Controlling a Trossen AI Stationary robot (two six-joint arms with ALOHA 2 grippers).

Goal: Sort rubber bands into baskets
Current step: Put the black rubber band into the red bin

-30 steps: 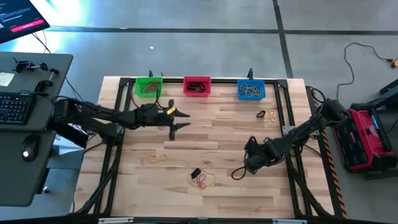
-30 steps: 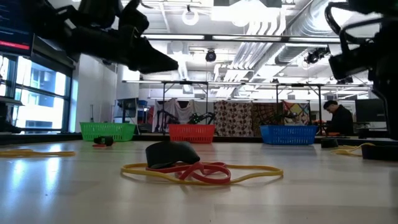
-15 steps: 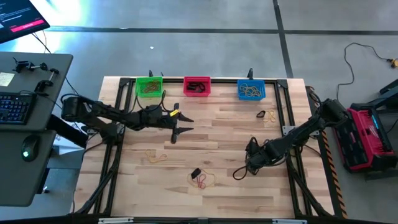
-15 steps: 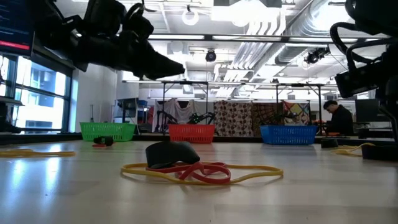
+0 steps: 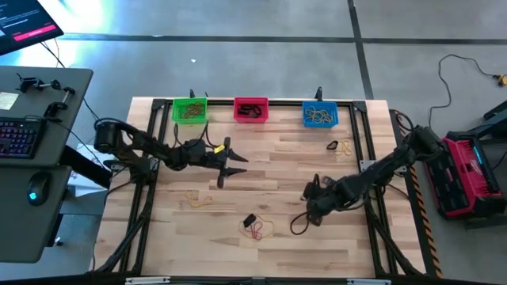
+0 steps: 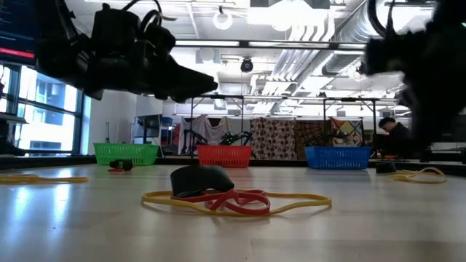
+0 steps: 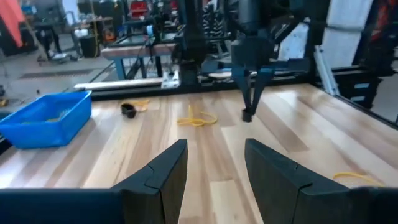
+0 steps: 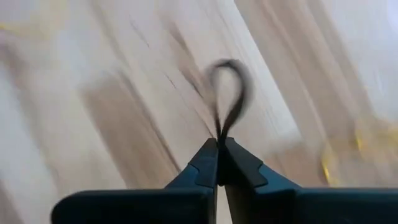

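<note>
Rubber bands (image 5: 257, 229) on wooden table (image 5: 277, 170)

A light wooden table (image 5: 277, 170) with a black metal frame stands on a grey concrete floor (image 5: 238, 55). To its left is a grey desk (image 5: 32, 182) carrying a backlit keyboard (image 5: 17, 136) and a mouse (image 5: 35, 191), with the corner of a monitor (image 5: 28, 24) above it; to the table's right a red and black equipment case (image 5: 467, 178) sits on the floor, with a thin cable (image 5: 455, 67) trailing nearby. Seen from table height, the room behind has exposed ceiling ducts (image 6: 313, 44), patterned cloths (image 6: 291, 138) hanging on racks, and a person (image 6: 397, 138) seated at the far right.
</note>
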